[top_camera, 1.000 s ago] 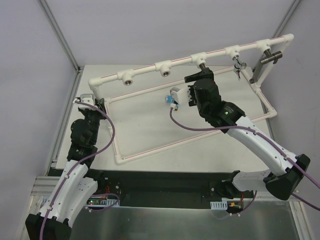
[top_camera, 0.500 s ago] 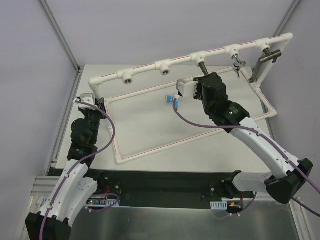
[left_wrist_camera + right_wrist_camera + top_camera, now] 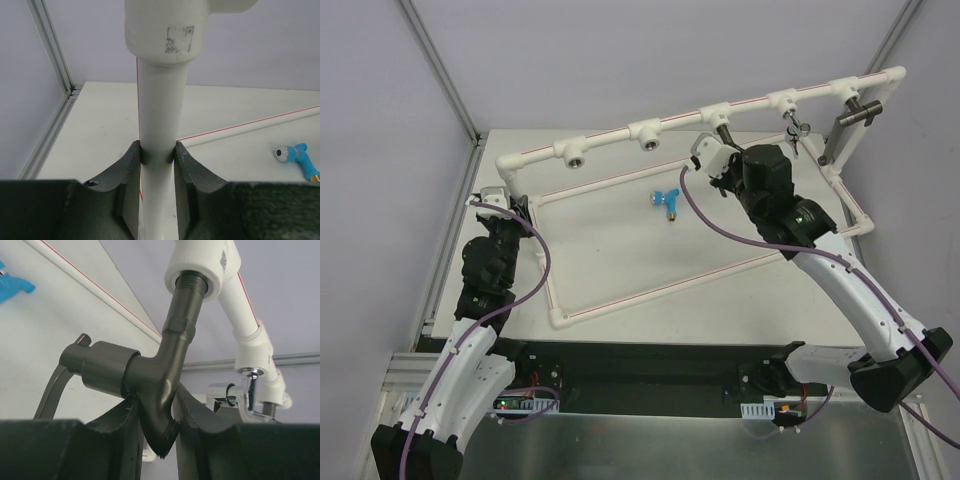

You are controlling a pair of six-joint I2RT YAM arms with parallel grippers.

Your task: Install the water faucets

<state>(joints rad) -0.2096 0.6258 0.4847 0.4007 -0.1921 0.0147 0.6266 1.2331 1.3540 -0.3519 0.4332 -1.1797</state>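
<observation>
A dark grey faucet (image 3: 165, 365) hangs with its threaded end in a socket (image 3: 195, 270) of the white pipe frame (image 3: 610, 140). My right gripper (image 3: 159, 412) is shut on this faucet's bent spout; from above it sits under the frame's third socket, by the dark faucet (image 3: 723, 132). The blue-handled faucet (image 3: 667, 200) lies loose on the table inside the frame, also seen as the blue faucet (image 3: 299, 156). At the frame's left corner my left gripper (image 3: 157, 152) is shut on an upright white pipe (image 3: 160, 100).
A chrome tap (image 3: 794, 128) hangs in the socket to the right, and a dark grey bar fitting (image 3: 858, 112) sits at the frame's right end. The frame's lower pipes (image 3: 650, 285) lie across the table. Two sockets (image 3: 578, 157) on the left stand open.
My right gripper has turned at the dark grey faucet and has shut on it. The left arm has not moved.
</observation>
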